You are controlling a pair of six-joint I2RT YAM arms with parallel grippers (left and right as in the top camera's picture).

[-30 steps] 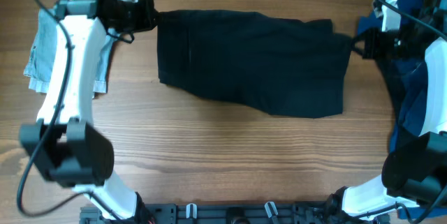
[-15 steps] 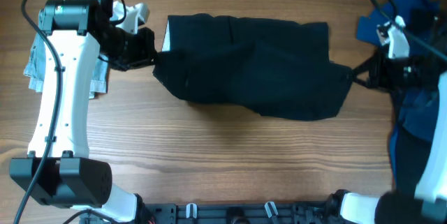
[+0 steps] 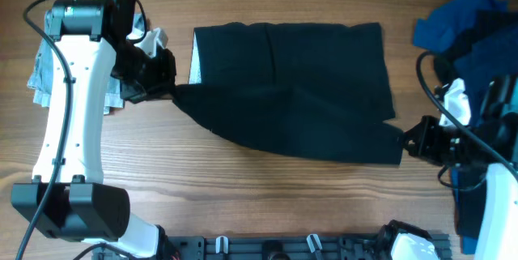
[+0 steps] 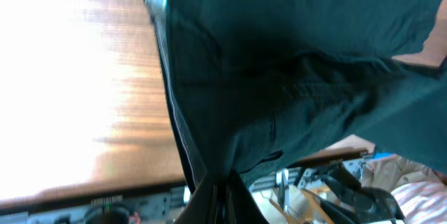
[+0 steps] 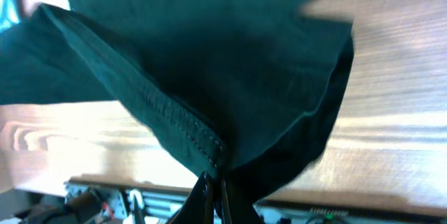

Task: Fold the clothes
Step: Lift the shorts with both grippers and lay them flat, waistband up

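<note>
My left hand (image 3: 170, 90) is pinched closed on the near-left corner of the black shorts (image 3: 299, 90). My right hand (image 3: 407, 140) is closed the same way on their near-right corner. In both wrist views the cloth gathers to a tight point between my fingers, with no gap showing.

The shorts lie spread across the middle of the surface (image 3: 267, 203). Their far edge rests flat, and the near edge is drawn into a slanting line between my two grips. Left of the shorts, partly under my left arm, is a pale denim pair (image 3: 39, 78). Right of the shorts, at the far corner, is a heap of blue and dark garments (image 3: 469, 25), and neither hand is touching it.

The fabric looks light, limp and matte, so I judge it will sag wherever I do not support it and crease readily, though it should not slip from a firm pinch. The stitched hem seen from my right wrist is the firmest line to hold. I would take hold at the corners, on the hem, with both layers caught together. I would also hold the span between my hands taut, so the cloth folds along a straight line rather than bunching.
</note>
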